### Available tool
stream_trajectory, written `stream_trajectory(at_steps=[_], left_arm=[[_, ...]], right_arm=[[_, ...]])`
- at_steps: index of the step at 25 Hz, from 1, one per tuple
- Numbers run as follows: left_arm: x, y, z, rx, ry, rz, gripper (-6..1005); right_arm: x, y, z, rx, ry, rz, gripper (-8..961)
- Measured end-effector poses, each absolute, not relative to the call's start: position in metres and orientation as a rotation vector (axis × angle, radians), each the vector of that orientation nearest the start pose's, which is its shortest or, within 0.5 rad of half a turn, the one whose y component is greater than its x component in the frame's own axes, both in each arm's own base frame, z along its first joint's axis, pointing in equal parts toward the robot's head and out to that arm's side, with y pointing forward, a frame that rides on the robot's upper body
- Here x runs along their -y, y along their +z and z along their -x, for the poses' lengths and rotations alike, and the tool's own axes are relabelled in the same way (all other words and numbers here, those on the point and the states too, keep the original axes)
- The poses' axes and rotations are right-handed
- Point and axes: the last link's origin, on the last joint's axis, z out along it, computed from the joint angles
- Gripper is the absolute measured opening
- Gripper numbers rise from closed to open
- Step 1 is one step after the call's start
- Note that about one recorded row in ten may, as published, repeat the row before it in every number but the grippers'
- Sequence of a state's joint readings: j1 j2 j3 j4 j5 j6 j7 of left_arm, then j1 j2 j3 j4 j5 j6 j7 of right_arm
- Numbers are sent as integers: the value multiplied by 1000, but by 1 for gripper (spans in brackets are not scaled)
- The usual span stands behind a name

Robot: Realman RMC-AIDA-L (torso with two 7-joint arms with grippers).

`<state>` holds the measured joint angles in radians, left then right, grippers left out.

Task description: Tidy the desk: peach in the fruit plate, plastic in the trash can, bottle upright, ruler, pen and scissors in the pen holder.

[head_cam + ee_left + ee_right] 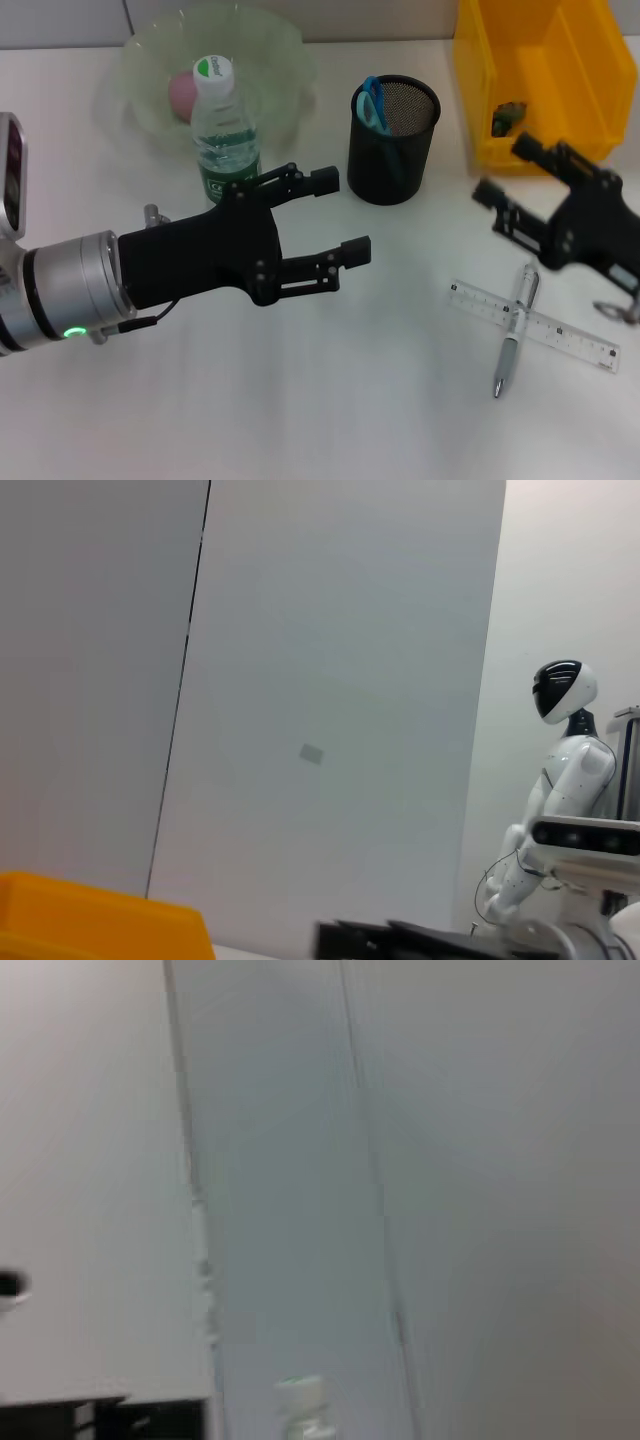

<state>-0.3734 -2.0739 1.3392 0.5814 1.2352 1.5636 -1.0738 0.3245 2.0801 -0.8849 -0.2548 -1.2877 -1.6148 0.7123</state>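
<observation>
- Two things are left loose on the white desk [300,400], nearest the robot: a silver pen [514,325] lying crossed on top of a clear plastic ruler [540,322]. Because they touch, a pinch on one could drag or flick the other.
- The right gripper [500,172] hangs just above and behind that pair, fingers apart and empty. It comes in slanted, so a low approach could sweep the ruler away instead of catching the pen.
- The left gripper [330,215] hovers mid-desk, fingers spread wide, holding nothing. Its upper finger sits close to the clear plastic water bottle with a green-and-white cap [224,128], which stands upright; a careless swing could topple it again.
- Further back, the black mesh pen holder [393,140] already has blue-handled scissors [372,102] in it. It looks light, so a long ruler dropped in crooked might tip it.
- Farthest off, a pink peach [183,95] sits in the clear glass fruit plate [270,50], and a dark scrap [508,117] lies in the yellow plastic bin [530,60].
- Only the head view shows the desk's contents. The left wrist view gives a grey wall, a corner of the yellow bin and a white humanoid robot [555,800] across the room; the right wrist view catches only the bottle cap against the wall.
</observation>
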Motion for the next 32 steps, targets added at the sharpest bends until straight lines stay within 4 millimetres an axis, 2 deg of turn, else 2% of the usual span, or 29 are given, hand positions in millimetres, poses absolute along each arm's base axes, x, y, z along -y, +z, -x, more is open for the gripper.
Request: stream_trajectory(at_steps=[3, 4, 5, 9, 12, 14, 21, 26, 28, 29, 30, 32], left_arm=[[-281, -41, 222, 325, -1189, 2700, 832], [-280, -41, 222, 325, -1188, 2708, 832], [-280, -41, 222, 325, -1188, 2708, 832], [-279, -43, 222, 322, -1185, 2725, 832], [-278, -43, 222, 324, -1182, 2727, 832], [-276, -43, 224, 333, -1180, 2726, 832], [-273, -43, 228, 348, -1176, 2720, 832], [-272, -42, 229, 355, -1182, 2723, 832], [-272, -41, 229, 355, -1181, 2723, 832], [-272, -41, 229, 355, -1180, 2723, 832], [-272, -41, 229, 355, -1180, 2723, 832], [-272, -41, 229, 356, -1180, 2723, 832]], right_arm=[[-246, -19, -294, -364, 1137, 2317, 718], [-236, -17, -291, -354, 1164, 2412, 720], [-236, -17, -291, -354, 1164, 2412, 721], [-221, -9, -283, -383, 1214, 2631, 723], [-220, -6, -283, -437, 1195, 2698, 723], [-223, -3, -286, -532, 1127, 2762, 722], [-231, 11, -289, -582, 1079, 2739, 722], [-241, 25, -284, -630, 1014, 2758, 722], [-248, 35, -279, -677, 940, 2785, 722], [-255, 44, -274, -724, 848, 2813, 722], [-255, 44, -274, -724, 848, 2813, 721], [-265, 55, -266, -792, 717, 2837, 721]])
